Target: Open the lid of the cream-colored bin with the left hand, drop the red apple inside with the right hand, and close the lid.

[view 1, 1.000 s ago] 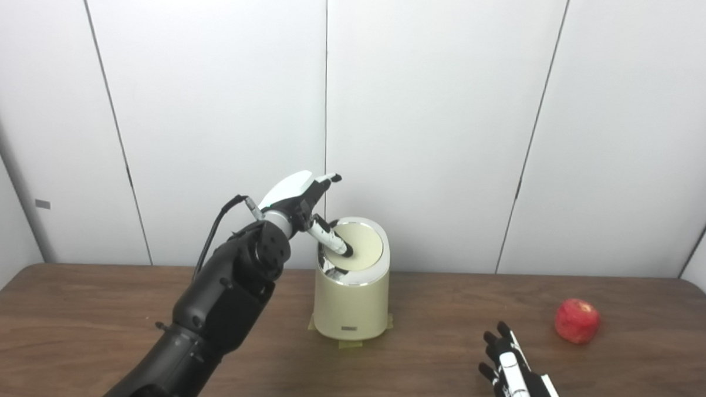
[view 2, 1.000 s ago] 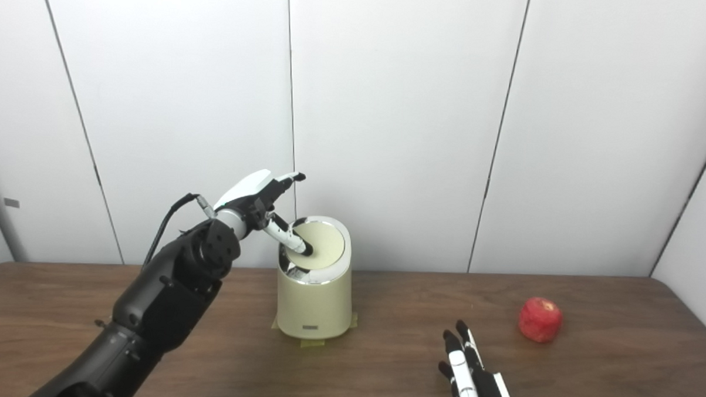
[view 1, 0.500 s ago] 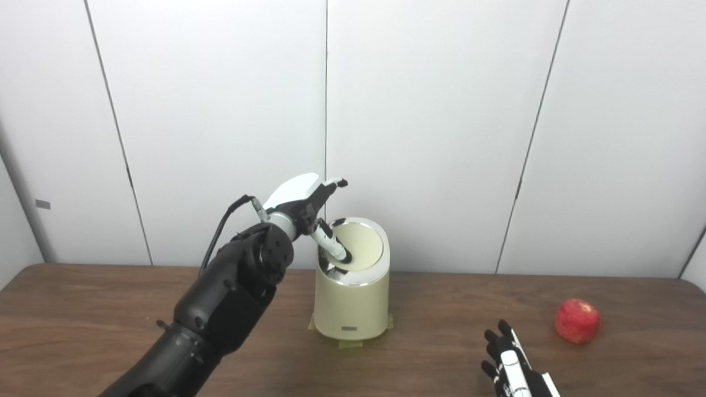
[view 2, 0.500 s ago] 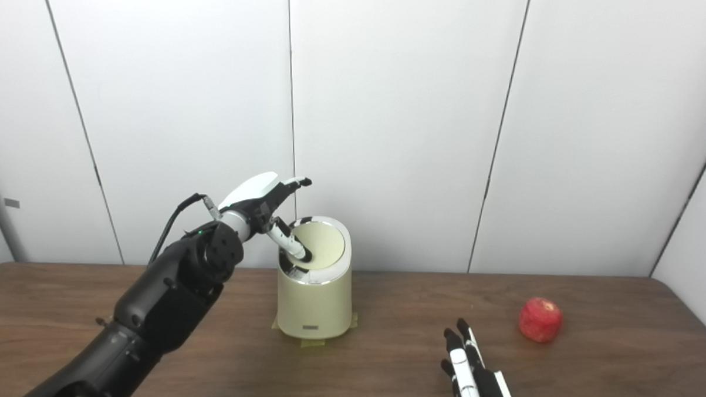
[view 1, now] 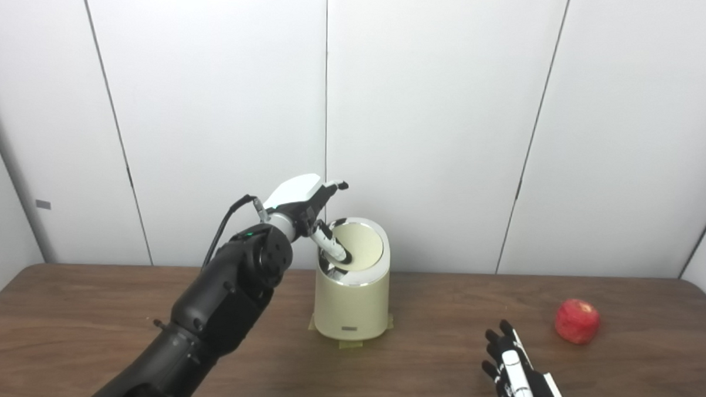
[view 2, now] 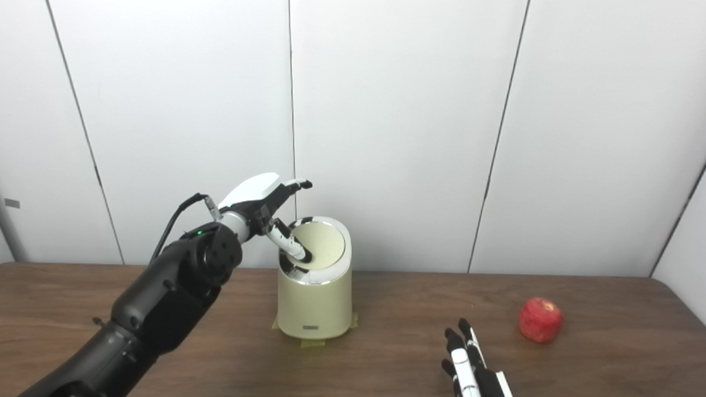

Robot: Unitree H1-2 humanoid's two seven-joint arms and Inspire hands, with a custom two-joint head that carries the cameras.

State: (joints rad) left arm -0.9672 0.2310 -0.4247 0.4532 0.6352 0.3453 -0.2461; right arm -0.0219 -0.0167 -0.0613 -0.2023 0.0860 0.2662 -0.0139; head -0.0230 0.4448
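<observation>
The cream-colored bin (view 1: pixel 351 304) stands at the table's middle, its round lid (view 1: pixel 360 246) tilted with the left edge pushed down and a dark gap showing there. My left hand (view 1: pixel 308 206) hovers at the bin's upper left, fingers spread, its thumb pressing on the lid's left part. The red apple (view 1: pixel 577 321) lies on the table far to the right. My right hand (view 1: pixel 514 374) hovers flat near the front edge, fingers straight, well left of the apple and holding nothing.
The brown wooden table (view 1: pixel 91 307) runs across the view, with white wall panels (view 1: pixel 438 107) right behind the bin. Tape strips (view 1: pixel 348 342) show under the bin's base.
My left hand has shifted a little right and down, its thumb still on the lid. The right hand and apple have stayed put.
</observation>
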